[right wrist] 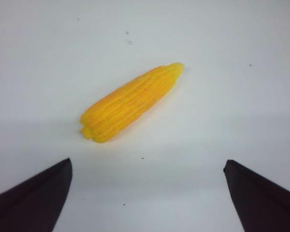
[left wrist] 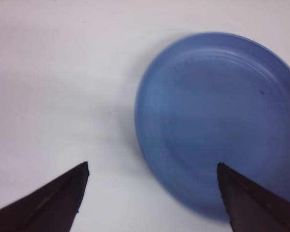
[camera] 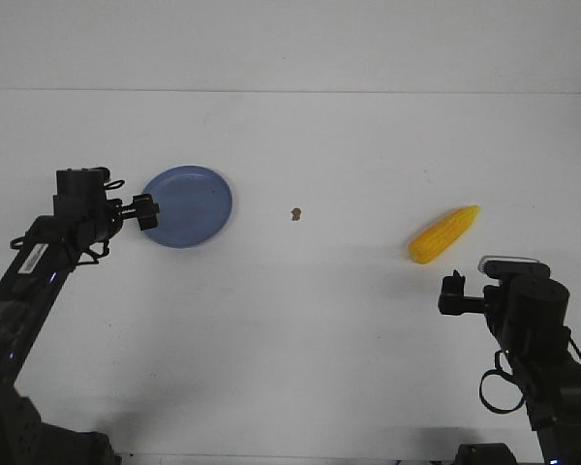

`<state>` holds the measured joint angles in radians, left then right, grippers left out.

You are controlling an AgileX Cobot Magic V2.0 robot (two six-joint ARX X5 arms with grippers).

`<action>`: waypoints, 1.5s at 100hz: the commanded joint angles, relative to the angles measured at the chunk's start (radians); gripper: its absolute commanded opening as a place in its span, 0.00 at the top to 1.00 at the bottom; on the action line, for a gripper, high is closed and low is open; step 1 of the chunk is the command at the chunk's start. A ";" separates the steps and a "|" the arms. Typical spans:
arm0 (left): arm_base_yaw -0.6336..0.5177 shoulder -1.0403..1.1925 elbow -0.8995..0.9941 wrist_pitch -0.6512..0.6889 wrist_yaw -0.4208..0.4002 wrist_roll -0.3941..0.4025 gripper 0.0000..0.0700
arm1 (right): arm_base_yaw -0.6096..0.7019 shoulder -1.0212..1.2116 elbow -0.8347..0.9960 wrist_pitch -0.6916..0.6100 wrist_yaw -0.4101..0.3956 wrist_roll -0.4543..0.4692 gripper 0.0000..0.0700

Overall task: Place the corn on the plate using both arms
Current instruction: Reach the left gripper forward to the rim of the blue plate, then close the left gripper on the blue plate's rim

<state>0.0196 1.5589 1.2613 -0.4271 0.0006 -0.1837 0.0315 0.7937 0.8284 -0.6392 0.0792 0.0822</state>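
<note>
The yellow corn [camera: 444, 234] lies on the white table at the right, its thin end pointing away and right. It also shows in the right wrist view [right wrist: 131, 102]. The blue plate [camera: 192, 205] lies flat at the left and is empty; it fills much of the left wrist view [left wrist: 217, 116]. My left gripper [camera: 147, 212] is open and empty, at the plate's left rim; in the left wrist view [left wrist: 152, 166] one finger is over the rim. My right gripper [camera: 454, 292] is open and empty, on the near side of the corn, apart from it [right wrist: 147, 164].
A tiny brown speck [camera: 295, 213] lies on the table between plate and corn. The white table ends at a pale wall at the back.
</note>
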 commanded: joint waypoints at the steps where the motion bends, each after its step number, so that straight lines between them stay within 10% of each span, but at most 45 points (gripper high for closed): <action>1: 0.005 0.081 0.058 -0.011 -0.001 0.000 0.22 | 0.000 0.006 0.013 0.010 0.000 0.000 0.05; 124: 0.016 0.344 0.148 -0.002 -0.001 0.007 0.23 | 0.000 0.006 0.013 0.008 0.000 0.000 0.05; 150: 0.016 0.344 0.148 -0.013 0.000 0.013 0.71 | 0.000 0.006 0.013 0.005 0.000 0.000 0.05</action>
<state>0.0326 1.8782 1.3888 -0.4313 0.0006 -0.1780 0.0315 0.7937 0.8284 -0.6399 0.0788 0.0822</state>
